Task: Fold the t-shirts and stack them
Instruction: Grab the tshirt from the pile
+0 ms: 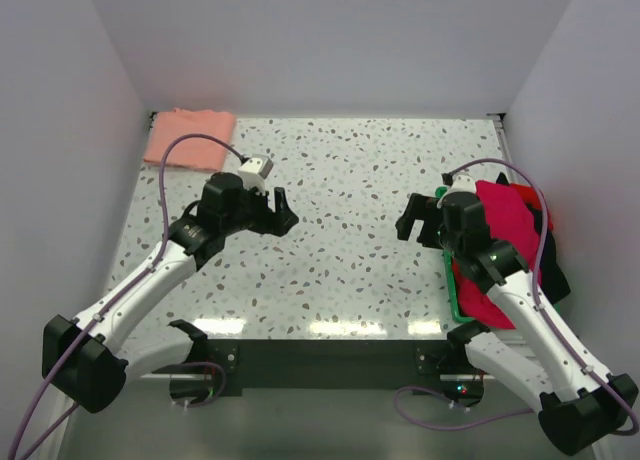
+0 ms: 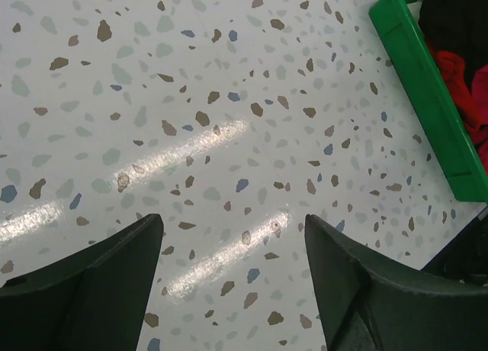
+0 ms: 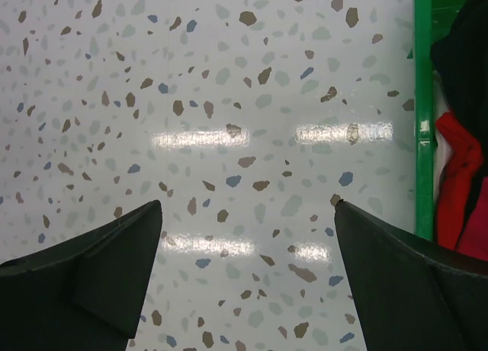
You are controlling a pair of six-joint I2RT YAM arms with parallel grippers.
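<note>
Salmon-pink t-shirt [image 1: 190, 138] lies folded at the far left corner from above; the crimson-red t-shirt [image 1: 505, 220] is heaped in the green tray [image 1: 456, 305] at right. Your left wrist view shows the left gripper [image 2: 232, 275] spread wide, empty, over the speckled table [image 2: 191, 99]. Your right wrist view shows the right gripper [image 3: 248, 267] equally wide, empty.

The pink shirt [image 1: 190, 138] is lying at the far left corner of the table [image 1: 350, 180], folded into a flat, roughly rectangular pad and sitting close against the walls. The red shirt [image 1: 508, 220] is sitting unfolded in a crumpled heap in the tray [image 1: 452, 298] at the table's right edge, its cloth bunching in loose ridges and partly hiding behind an arm [image 1: 520, 310].
</note>
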